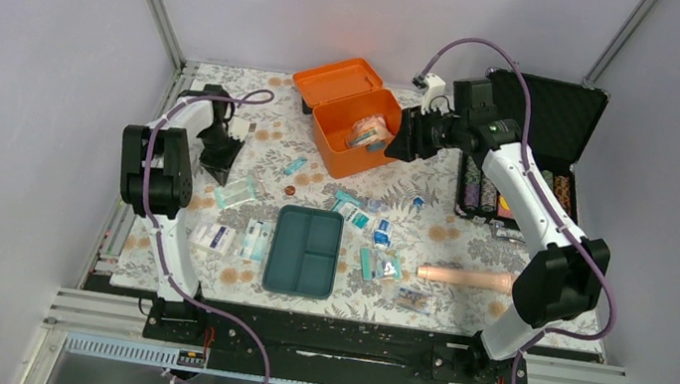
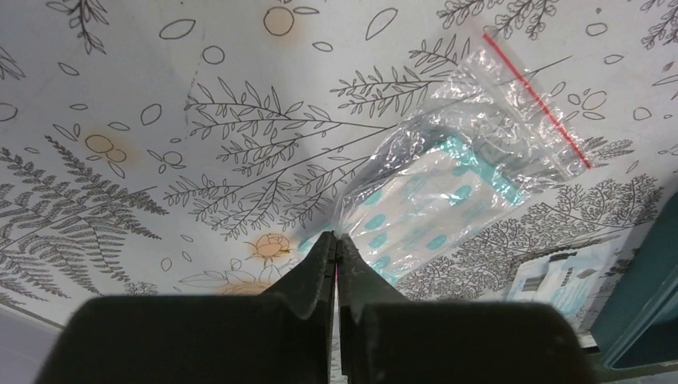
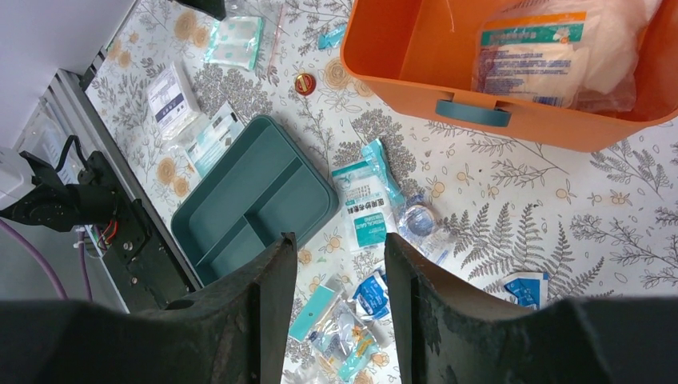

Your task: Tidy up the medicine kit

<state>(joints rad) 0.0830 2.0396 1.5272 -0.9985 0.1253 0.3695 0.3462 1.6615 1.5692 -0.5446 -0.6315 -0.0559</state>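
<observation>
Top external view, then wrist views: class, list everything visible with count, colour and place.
medicine box: 1, orange, lid open, far centre
insert tray: 1, teal, empty, near centre
zip bag: 1, clear, left of tray
packets: several, white-and-teal, around tray
cylinder: 1, beige, right of tray
chip case: 1, black, open, far right
tablecloth: 1, white floral, under everything
left gripper: 1, black, shut on zip bag corner
right gripper: 1, black, open, beside medicine box

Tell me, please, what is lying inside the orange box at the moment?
Inside the orange box lie white packets with teal and orange printing, wrapped in clear plastic, towards one end. The floor beside them is bare. Anything beneath them is covered.
</observation>
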